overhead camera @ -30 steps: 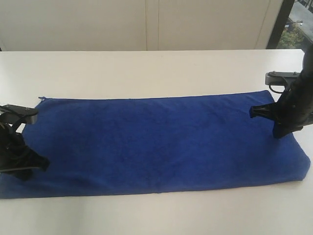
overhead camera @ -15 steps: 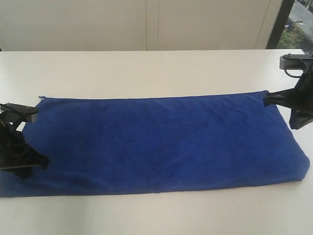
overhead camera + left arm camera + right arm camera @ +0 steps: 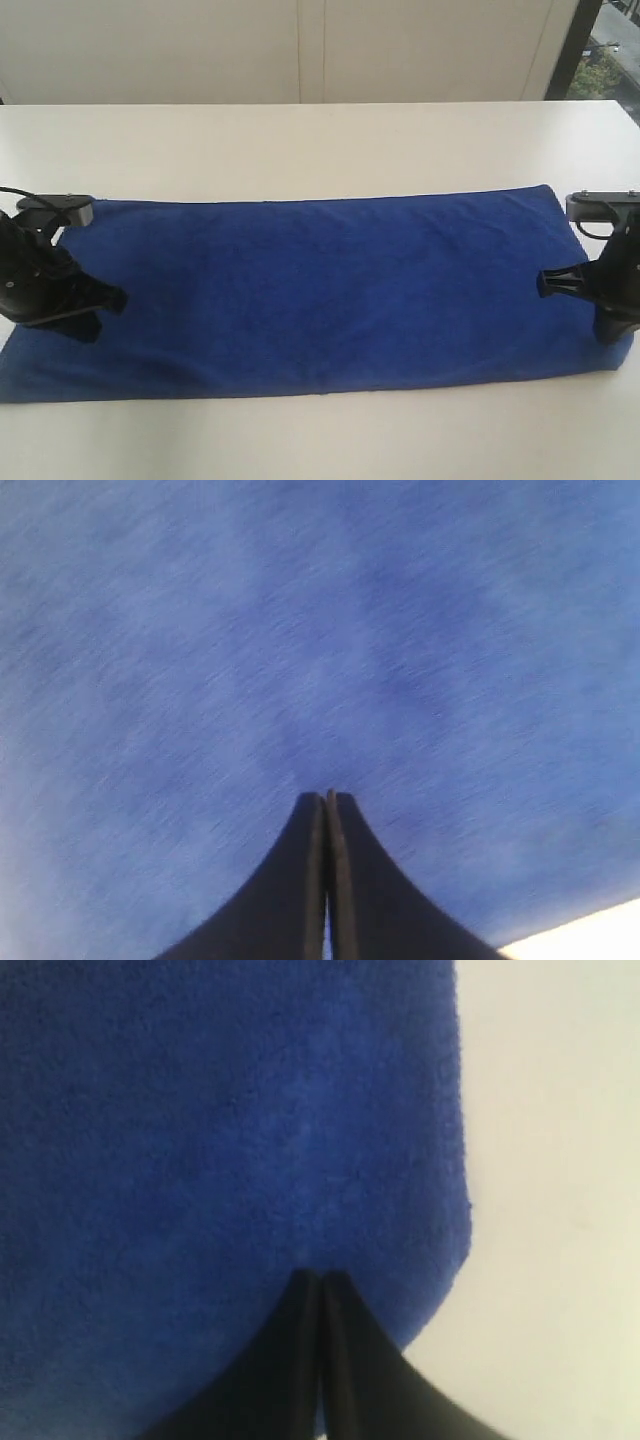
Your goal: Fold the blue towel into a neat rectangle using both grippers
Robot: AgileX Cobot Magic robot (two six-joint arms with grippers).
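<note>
Whereas half a second ago the right end effector (image 3: 548,283) hung at the blue towel's (image 3: 320,285) far right corner, it now sits nearer along the right hem, jaws pressed together. The left end effector (image 3: 112,299), likewise closed, has shifted inward over the cloth. The towel lies flat on the white tabletop (image 3: 300,140). Pale wall panels (image 3: 400,50) stand behind, with a window (image 3: 605,60) at right.

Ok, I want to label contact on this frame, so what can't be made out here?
- Exterior view: the right gripper covers the near right corner of the blue towel.
- Exterior view: whether the left gripper touches the towel; its own body hides the underside.
- Left wrist view: blur erases the towel's texture and hems.
- Right wrist view: closed fingers hide the cloth beneath them.
</note>
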